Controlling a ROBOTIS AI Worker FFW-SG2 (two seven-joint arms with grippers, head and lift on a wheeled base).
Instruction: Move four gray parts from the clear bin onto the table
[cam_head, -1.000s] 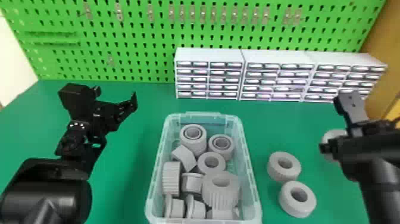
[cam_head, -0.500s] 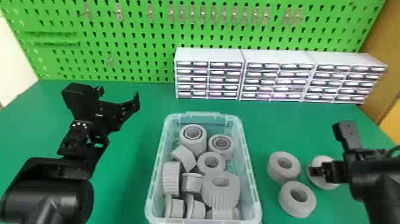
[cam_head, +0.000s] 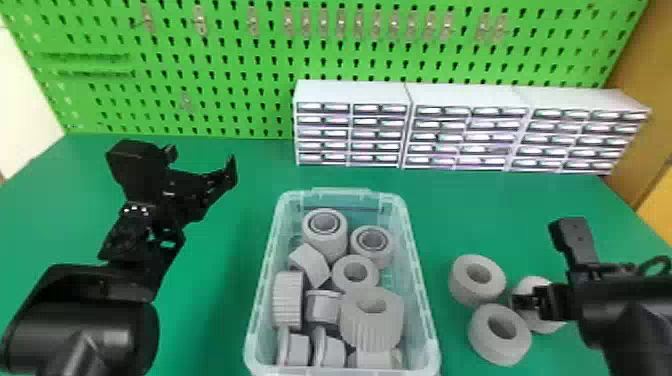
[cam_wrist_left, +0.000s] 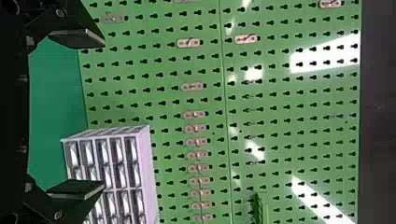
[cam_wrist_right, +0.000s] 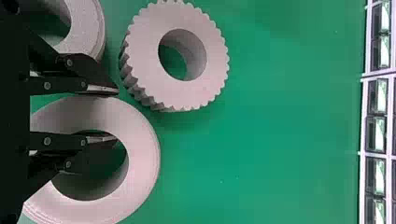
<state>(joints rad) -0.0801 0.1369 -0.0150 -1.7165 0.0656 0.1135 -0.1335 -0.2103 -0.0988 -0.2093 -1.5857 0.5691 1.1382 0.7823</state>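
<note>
A clear bin (cam_head: 342, 192) of gray parts (cam_head: 372, 325) stands between the side edges of the green desk (cam_head: 210, 310). Toward the right edge, the right gripper (cam_wrist_right: 116, 114) clamps the wall of a gray ring (cam_wrist_right: 144, 158), one finger inside its hole, beside two more rings (cam_head: 479, 335). Likely light and stiff, it could slip if pinched shallowly; the wall suits the grip. Beyond, the left gripper (cam_head: 202, 162) hangs, fingers apart, short of white drawers (cam_head: 350, 90) along the back edge.
</note>
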